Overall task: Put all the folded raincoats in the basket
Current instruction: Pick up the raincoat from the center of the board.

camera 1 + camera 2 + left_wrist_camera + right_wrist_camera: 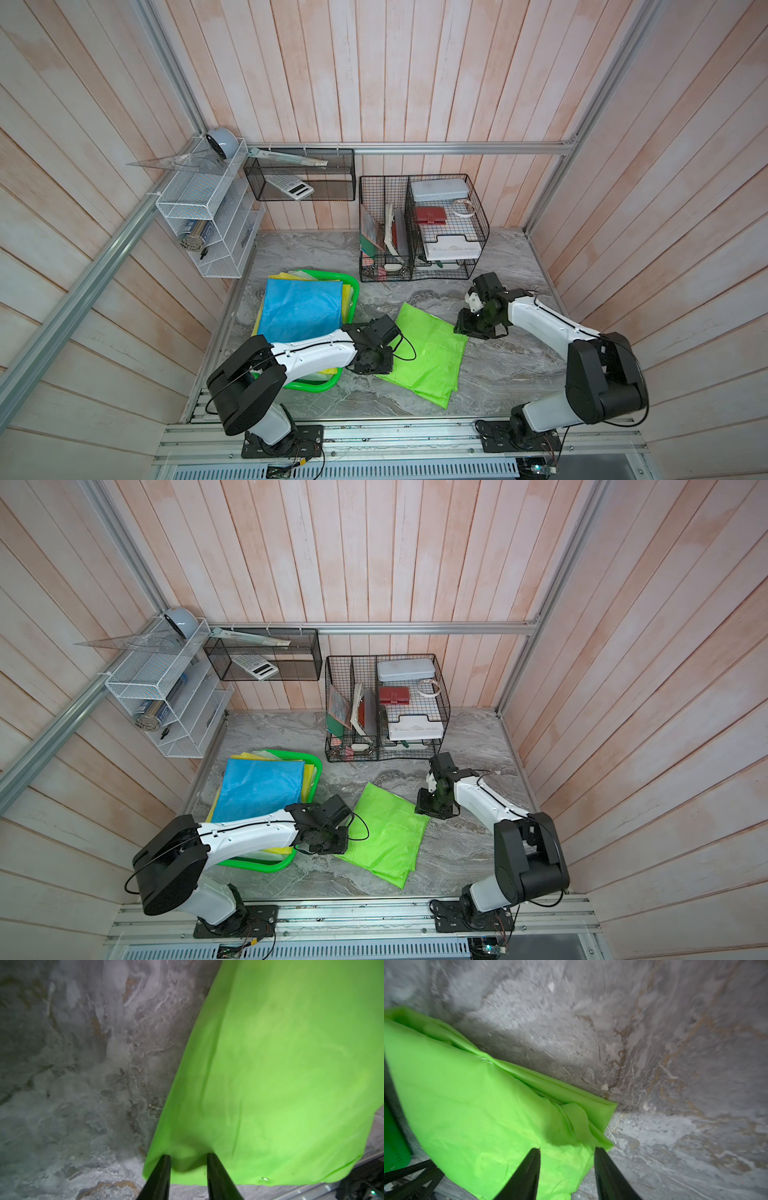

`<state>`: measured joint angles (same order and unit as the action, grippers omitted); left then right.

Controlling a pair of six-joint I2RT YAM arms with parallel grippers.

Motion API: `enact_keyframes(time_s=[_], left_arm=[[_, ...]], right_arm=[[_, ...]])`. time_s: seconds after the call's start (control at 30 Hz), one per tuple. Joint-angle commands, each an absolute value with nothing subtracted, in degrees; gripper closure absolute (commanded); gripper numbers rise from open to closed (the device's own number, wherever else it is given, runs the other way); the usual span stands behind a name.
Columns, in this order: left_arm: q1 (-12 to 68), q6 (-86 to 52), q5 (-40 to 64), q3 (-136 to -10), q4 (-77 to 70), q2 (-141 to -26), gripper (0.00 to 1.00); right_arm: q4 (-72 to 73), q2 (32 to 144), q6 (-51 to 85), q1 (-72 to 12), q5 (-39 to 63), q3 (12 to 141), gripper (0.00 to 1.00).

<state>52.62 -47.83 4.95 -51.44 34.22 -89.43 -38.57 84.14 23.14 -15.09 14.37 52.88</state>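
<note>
The folded raincoat (424, 353) (384, 833) is bright lime green and lies flat on the marble table, just right of the basket (354, 291) (318, 771). The basket is green plastic and holds a blue folded sheet (299, 307) over yellow ones. My left gripper (374, 368) (188, 1158) rests on the raincoat's (280, 1074) near-left corner. Its fingers stand apart with a hump of fabric between the tips. My right gripper (469, 328) (568, 1150) is open at the raincoat's (477, 1105) far-right corner, with loose fabric under the gap.
A black wire rack (424, 228) with books and trays stands at the back of the table. A black mesh bin (299, 174) and a white mesh shelf (199, 216) hang on the walls. Wooden walls close in three sides. My left arm reaches over the basket's front.
</note>
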Motion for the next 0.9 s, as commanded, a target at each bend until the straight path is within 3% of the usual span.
enact_keyframes(time_s=[0.0,0.33,0.6,0.87], left_arm=[[52.3,-46.2,2.8,-54.6,36.5,-88.9,0.66],[52.3,-46.3,3.3,-53.1,35.9,-89.8,0.66],[52.3,-47.0,4.6,-50.9,33.8,-89.6,0.66],[52.3,-46.8,4.2,-51.2,34.0,-90.3,0.66]], right_arm=[[-41.4,82.6,21.9,-13.6,13.4,54.5,0.42],[-37.6,88.8,22.9,-10.4,20.9,50.2,0.39],[-35.0,94.0,23.6,-10.4,20.9,50.3,0.4],[-33.3,98.8,24.1,-10.4,22.7,50.9,0.55]])
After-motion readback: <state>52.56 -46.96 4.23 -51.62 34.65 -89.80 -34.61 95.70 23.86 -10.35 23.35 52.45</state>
